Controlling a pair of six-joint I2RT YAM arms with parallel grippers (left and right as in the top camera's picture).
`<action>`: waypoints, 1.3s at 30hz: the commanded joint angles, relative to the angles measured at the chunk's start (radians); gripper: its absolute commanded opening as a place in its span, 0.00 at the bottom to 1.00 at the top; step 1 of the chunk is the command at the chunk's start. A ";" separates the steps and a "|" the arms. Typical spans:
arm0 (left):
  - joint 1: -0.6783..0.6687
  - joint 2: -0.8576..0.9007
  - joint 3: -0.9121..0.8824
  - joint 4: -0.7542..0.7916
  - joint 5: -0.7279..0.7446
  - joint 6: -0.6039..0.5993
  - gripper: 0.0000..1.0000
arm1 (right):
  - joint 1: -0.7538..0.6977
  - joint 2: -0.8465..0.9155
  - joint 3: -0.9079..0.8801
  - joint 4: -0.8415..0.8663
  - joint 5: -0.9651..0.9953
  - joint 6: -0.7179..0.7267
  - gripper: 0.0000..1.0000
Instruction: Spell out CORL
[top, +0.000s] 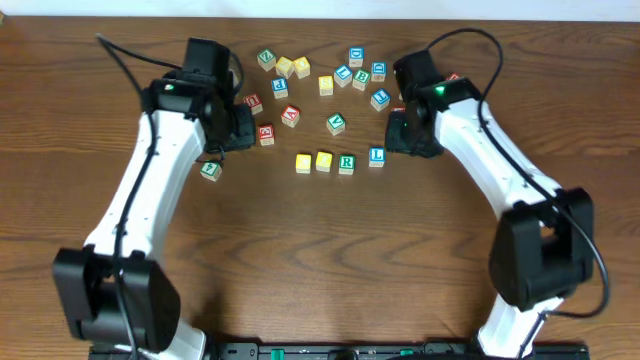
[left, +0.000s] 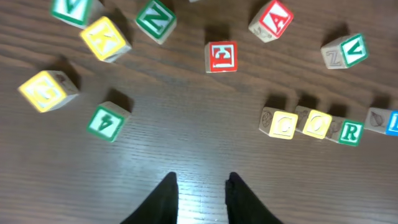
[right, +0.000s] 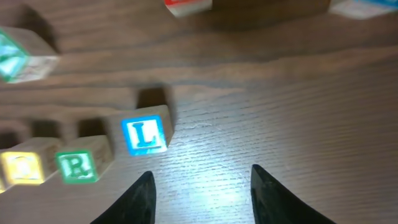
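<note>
Both grippers are released and hold nothing. The left gripper (left: 200, 182) hovers over bare tabletop (top: 320, 260) with its fingers narrowly parted. The right gripper (right: 202, 175) hangs with its fingers partly open, just in front of the L block (right: 144, 135). 4 blocks form a row near the middle of the tabletop: the yellow C block (top: 304, 162), the yellow O block (top: 324, 160), the green R block (top: 346, 163), then the blue L block at the end nearest the right gripper, just beside R and slightly out of line. Beyond the row, loose blocks (top: 336, 123) lie scattered, and 1 green block (top: 210, 170) sits alone beside the left arm (top: 150, 190).
</note>
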 joint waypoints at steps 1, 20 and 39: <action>-0.040 0.046 -0.010 0.014 0.015 0.013 0.20 | -0.008 0.066 0.004 0.003 -0.001 0.055 0.41; -0.083 0.171 -0.049 0.098 0.023 -0.035 0.10 | -0.021 0.170 0.004 0.060 -0.025 0.063 0.38; -0.084 0.187 -0.156 0.259 0.087 -0.035 0.11 | -0.020 0.170 0.004 0.057 -0.035 0.062 0.42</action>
